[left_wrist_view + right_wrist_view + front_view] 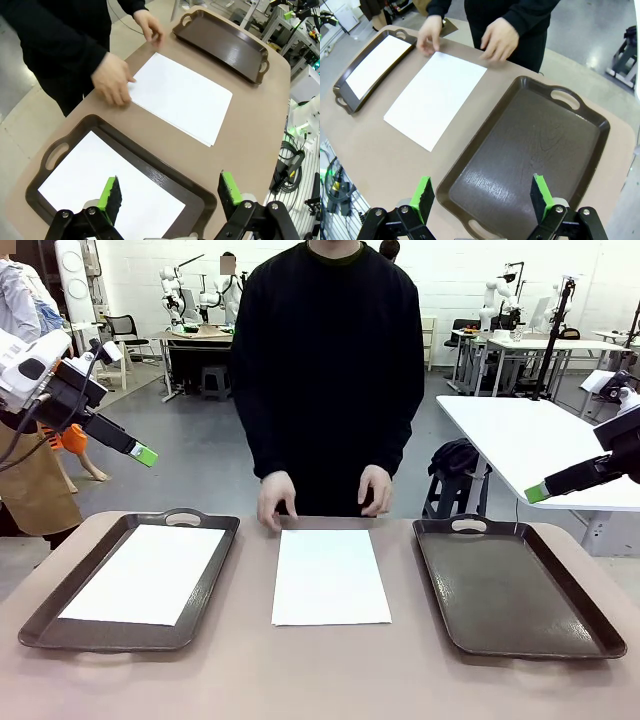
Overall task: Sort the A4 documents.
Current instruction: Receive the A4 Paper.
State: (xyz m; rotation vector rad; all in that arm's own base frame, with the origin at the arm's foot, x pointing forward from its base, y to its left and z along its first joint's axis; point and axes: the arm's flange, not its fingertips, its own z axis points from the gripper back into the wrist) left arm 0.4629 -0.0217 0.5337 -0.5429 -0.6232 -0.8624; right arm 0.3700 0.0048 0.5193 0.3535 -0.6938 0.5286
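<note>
A stack of A4 documents (330,577) lies flat on the table between two dark brown trays. Another white sheet (145,575) lies inside the left tray (183,515). The right tray (510,590) holds nothing. The person's hands (275,498) rest at the far edge of the middle stack. My left gripper (145,454) hangs open high above the table's left side; in its wrist view it (170,192) hovers over the tray's sheet (90,175), with the middle stack (180,97) beyond. My right gripper (538,492) is open too, and in its wrist view it (481,196) hovers above the bare tray (530,150).
The person stands at the far side, with one hand (430,32) touching the middle stack's (435,97) corner and the other (500,40) just past its edge. Bare tabletop runs along the near edge in front of the trays. A white table (530,440) stands behind at the right.
</note>
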